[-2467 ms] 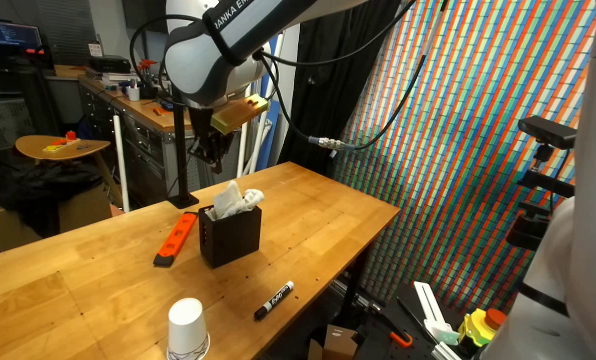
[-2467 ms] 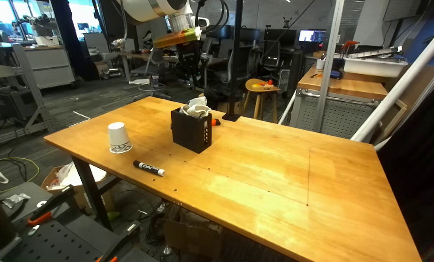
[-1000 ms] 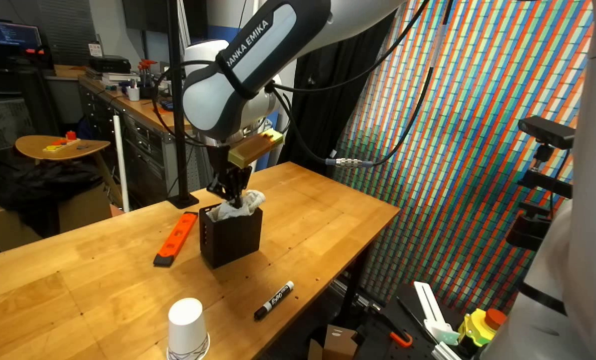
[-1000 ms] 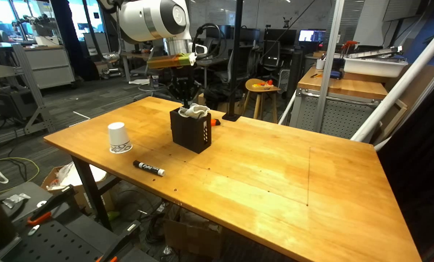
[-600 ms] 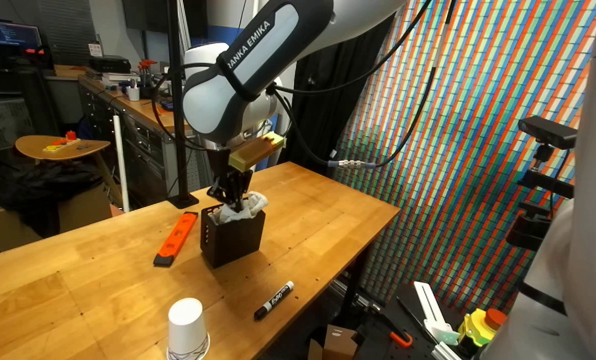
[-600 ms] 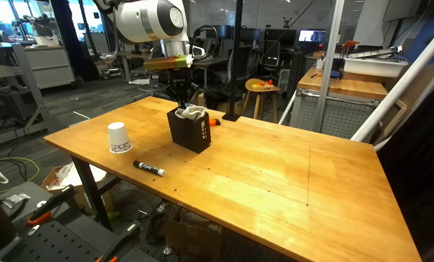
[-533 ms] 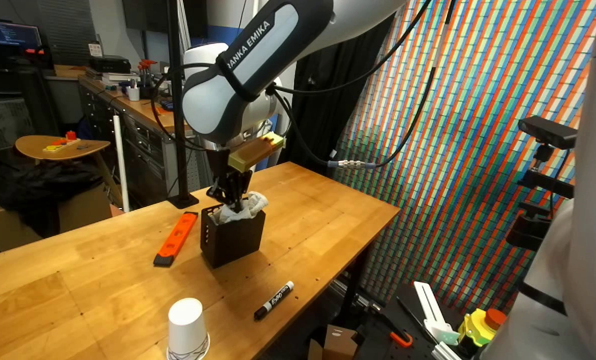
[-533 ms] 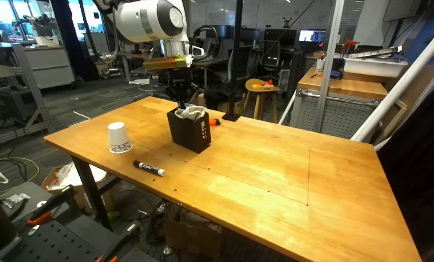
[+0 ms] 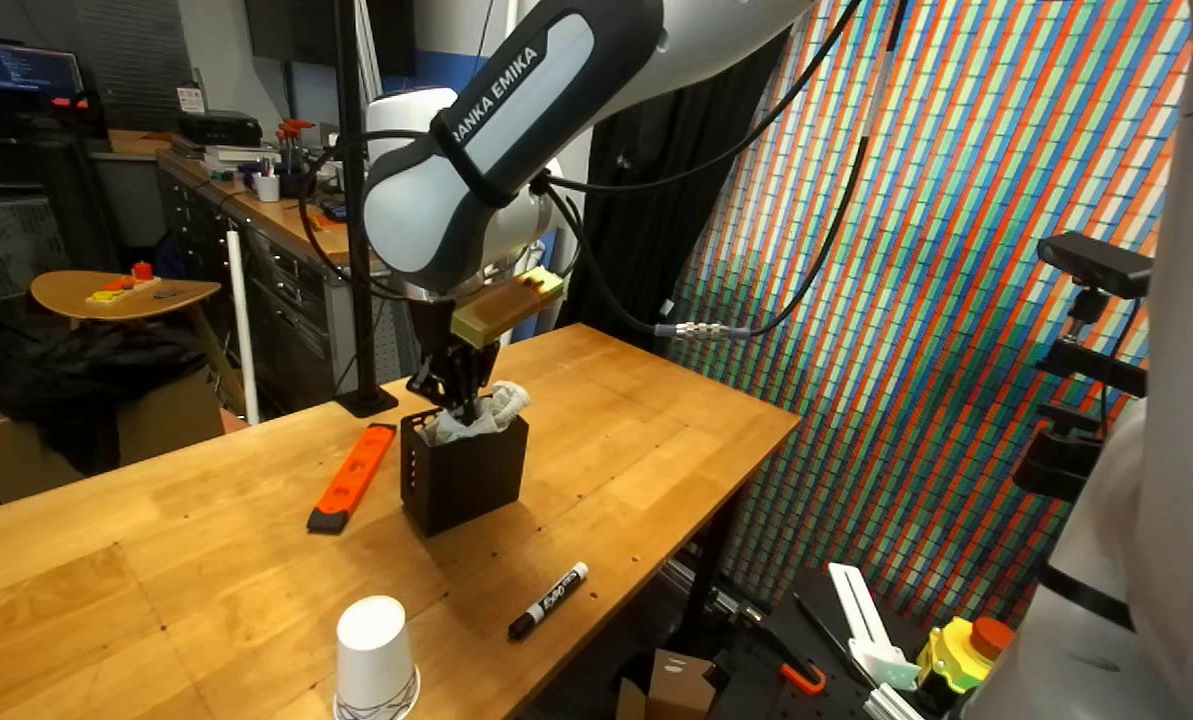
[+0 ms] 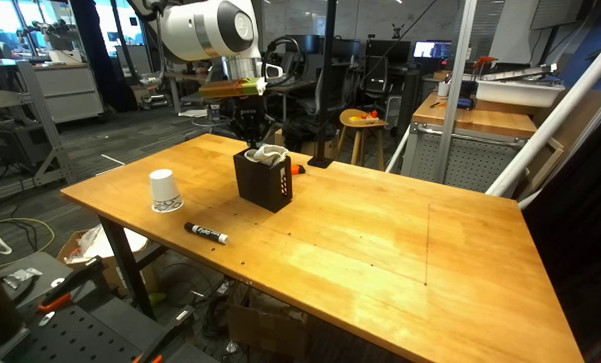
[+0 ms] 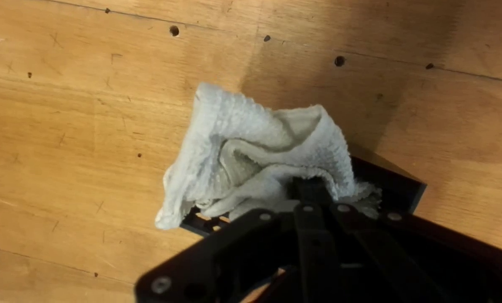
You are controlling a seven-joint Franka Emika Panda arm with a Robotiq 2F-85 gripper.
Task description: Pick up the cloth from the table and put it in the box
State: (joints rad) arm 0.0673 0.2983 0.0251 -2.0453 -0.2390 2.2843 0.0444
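Observation:
The cloth [image 9: 506, 402], off-white and crumpled, is bunched in the top of the black box [image 9: 471, 482], part of it above the rim in both exterior views. In the wrist view, folds of the cloth [image 11: 234, 122] hang out over one side of the box [image 11: 415, 195]. My gripper [image 9: 468, 412] points down over the opening, its jaws together. Its fingertips [image 11: 312, 189] press into the cloth, their very ends sunk in a fold and hidden. The box [image 10: 260, 184] stands on the wooden table [image 10: 381, 242].
An orange level [image 9: 353, 478] lies beside the box, close to a black pole [image 9: 356, 300] at the table's edge. A white paper cup [image 10: 164, 191] stands upside down, and a black marker [image 10: 206, 233] lies near the front edge.
My shut gripper has come down from above onto the cloth, and the cloth's raised peak is pushed down. The box tipped slightly half a second ago and has since settled back a little.

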